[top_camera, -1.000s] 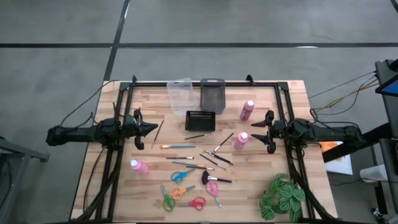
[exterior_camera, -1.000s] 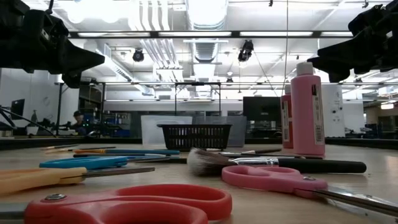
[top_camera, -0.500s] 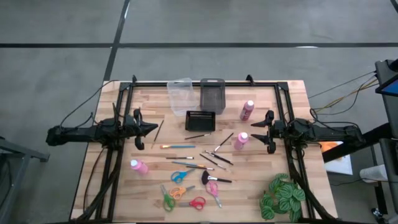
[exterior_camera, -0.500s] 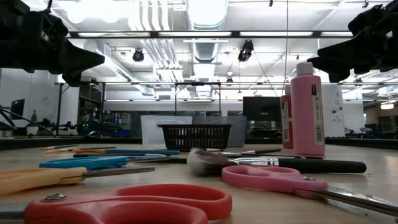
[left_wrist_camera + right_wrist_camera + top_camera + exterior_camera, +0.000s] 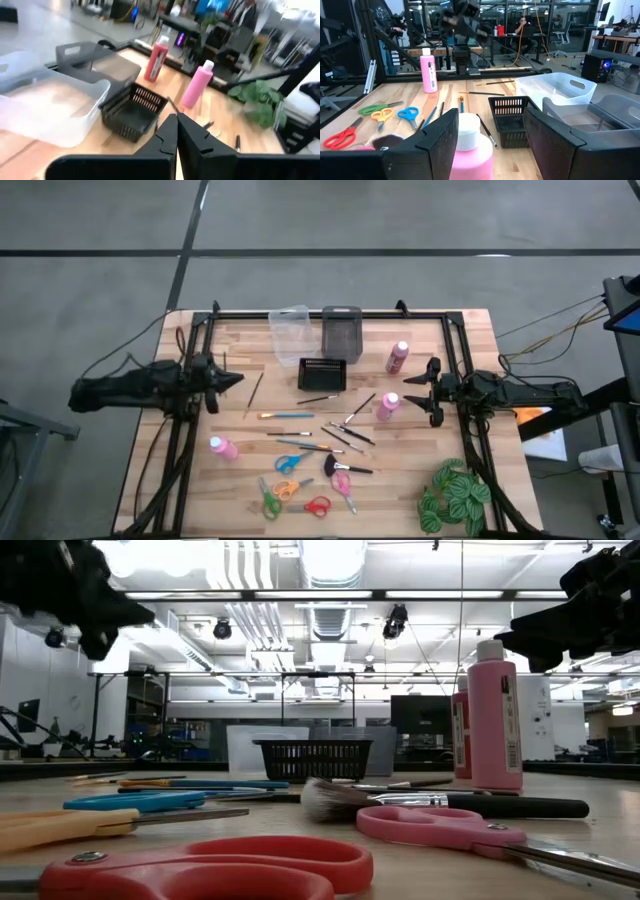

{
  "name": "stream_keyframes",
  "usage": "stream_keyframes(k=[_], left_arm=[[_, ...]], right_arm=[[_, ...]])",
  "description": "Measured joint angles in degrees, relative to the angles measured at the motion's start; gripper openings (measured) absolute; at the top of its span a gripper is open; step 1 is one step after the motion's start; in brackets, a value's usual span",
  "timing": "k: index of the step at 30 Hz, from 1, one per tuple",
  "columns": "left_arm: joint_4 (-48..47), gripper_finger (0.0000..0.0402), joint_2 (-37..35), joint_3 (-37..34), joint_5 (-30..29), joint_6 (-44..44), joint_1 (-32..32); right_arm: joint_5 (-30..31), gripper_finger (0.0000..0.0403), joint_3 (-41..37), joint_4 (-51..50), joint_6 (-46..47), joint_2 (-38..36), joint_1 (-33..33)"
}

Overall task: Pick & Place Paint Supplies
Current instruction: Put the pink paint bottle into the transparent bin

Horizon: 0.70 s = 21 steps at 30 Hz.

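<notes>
We're at the start: bottles (image 5: 391, 405), brushes (image 5: 287, 416) and scissors (image 5: 293, 463) all lie loose mid-table, bins (image 5: 340, 332) unfilled, left gripper (image 5: 228, 376) clenched on nothing, right gripper (image 5: 413, 389) released beside a bottle.

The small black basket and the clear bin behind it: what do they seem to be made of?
The small black basket looks like matte plastic, or possibly coated wire: its walls are thin, evenly spaced bars. The clear bin looks like frosted, translucent plastic: light shows through its walls, and it has a moulded handle slot at the rim.
</notes>
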Motion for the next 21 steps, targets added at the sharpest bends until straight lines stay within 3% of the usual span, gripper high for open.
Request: stream_keyframes(k=[7, 14, 18, 21], left_arm=[[-17.9, 0.0101, 17.1, 22.2, 1.3, -10.0, 0.0], [-51.8, 0.0221, 40.5, 44.1, 13.3, -13.2, -0.6], [-63.9, 0.0277, 50.7, 50.2, 15.4, -14.2, -3.1], [-65.6, 0.0307, 54.9, 51.5, 17.7, -14.4, -6.7]], right_arm=[[0.0, 0.0221, 0.0, 0.0, -0.1, 0.0, 0.0], [0.0, 0.0221, 0.0, 0.0, 0.0, 0.0, 0.0], [0.0, 0.0221, 0.0, 0.0, 0.0, 0.0, 0.0], [0.0, 0.0221, 0.0, 0.0, -0.1, 0.0, 0.0]])
